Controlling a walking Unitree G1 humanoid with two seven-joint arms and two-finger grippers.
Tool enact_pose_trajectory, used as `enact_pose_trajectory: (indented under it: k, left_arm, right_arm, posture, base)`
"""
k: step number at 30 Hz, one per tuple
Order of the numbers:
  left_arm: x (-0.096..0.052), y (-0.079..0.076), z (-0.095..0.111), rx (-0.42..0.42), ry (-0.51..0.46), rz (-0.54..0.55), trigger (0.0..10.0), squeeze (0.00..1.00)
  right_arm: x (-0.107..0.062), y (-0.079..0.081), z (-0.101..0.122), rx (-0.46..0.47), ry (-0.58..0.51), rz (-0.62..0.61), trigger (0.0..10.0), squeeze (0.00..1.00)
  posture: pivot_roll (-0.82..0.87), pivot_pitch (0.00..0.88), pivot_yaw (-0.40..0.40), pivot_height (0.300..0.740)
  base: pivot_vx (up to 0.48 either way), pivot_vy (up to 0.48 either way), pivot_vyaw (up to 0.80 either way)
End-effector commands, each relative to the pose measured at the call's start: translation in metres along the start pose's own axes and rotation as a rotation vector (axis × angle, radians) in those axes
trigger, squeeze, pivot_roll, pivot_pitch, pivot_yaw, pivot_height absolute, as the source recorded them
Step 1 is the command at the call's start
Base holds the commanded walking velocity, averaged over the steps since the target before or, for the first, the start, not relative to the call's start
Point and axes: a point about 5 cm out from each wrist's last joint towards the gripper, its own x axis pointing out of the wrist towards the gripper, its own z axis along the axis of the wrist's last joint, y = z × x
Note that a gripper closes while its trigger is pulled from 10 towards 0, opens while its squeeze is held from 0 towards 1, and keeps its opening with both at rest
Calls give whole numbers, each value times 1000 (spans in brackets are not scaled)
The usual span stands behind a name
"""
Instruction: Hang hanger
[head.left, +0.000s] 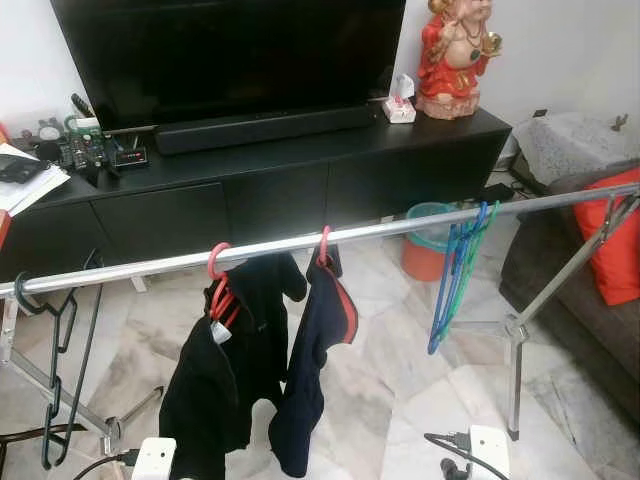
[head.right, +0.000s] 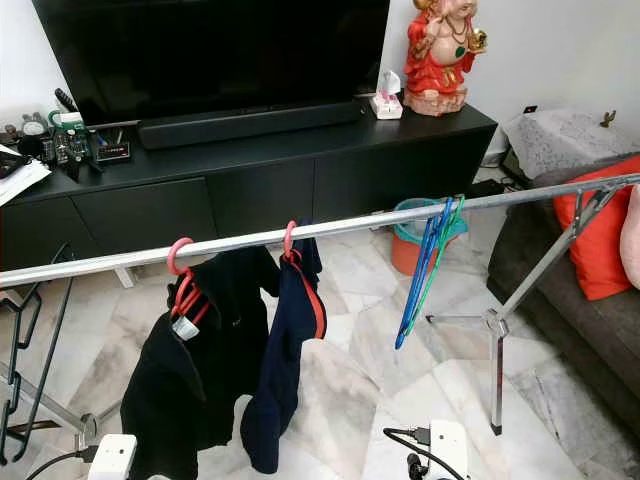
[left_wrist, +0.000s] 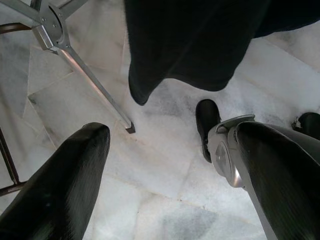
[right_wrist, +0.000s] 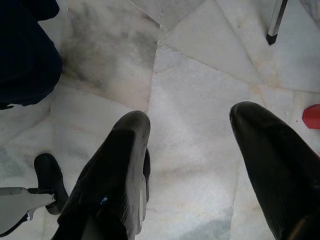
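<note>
Marble floor tiles (head.left: 400, 370) spread below a silver clothes rail (head.left: 380, 231) that crosses the room from the robot's left, rising toward its right. Behind it stands a long black TV cabinet (head.left: 280, 190) with a television (head.left: 230, 50), a soundbar (head.left: 265, 127) and a red figurine (head.left: 455, 55) on top. Two dark garments hang near the rail's middle: a black one on a red hanger (head.left: 218, 285) and a navy one with red trim (head.left: 318, 350) just beside it. Farther right, empty blue and green hangers (head.left: 458, 275) hang together from the rail. Black wire hangers (head.left: 60, 340) dangle at the left end. A dark sofa with a red cushion (head.left: 615, 240) sits at the right. The left pincer (left_wrist: 165, 175) points down at the floor, fingers apart and empty, under the black garment's hem. The right pincer (right_wrist: 200, 170) also points at the floor, fingers apart and empty.
</note>
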Motion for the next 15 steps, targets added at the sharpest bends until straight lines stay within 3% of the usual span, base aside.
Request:
enact_pose_trajectory:
  k: [1, 8, 15]
  left_arm:
    - [0, -3, -2, 27, 13, -12, 10000, 0]
    - [0, -4, -2, 36, 15, -17, 10000, 0]
    - [0, -5, -3, 42, 21, -19, 10000, 0]
  right_arm:
    - [0, -3, 1, 7, -2, -10, 10000, 0]
    - [0, -4, 2, -19, -7, -4, 10000, 0]
    - [0, -4, 2, -20, -3, -3, 10000, 0]
  posture:
    - [19, 0, -53, 740]
    - [25, 0, -57, 740]
    - [24, 0, -59, 740]
  base:
    - [0, -330, 0]
    - [0, -331, 0]
    - [0, -332, 648]
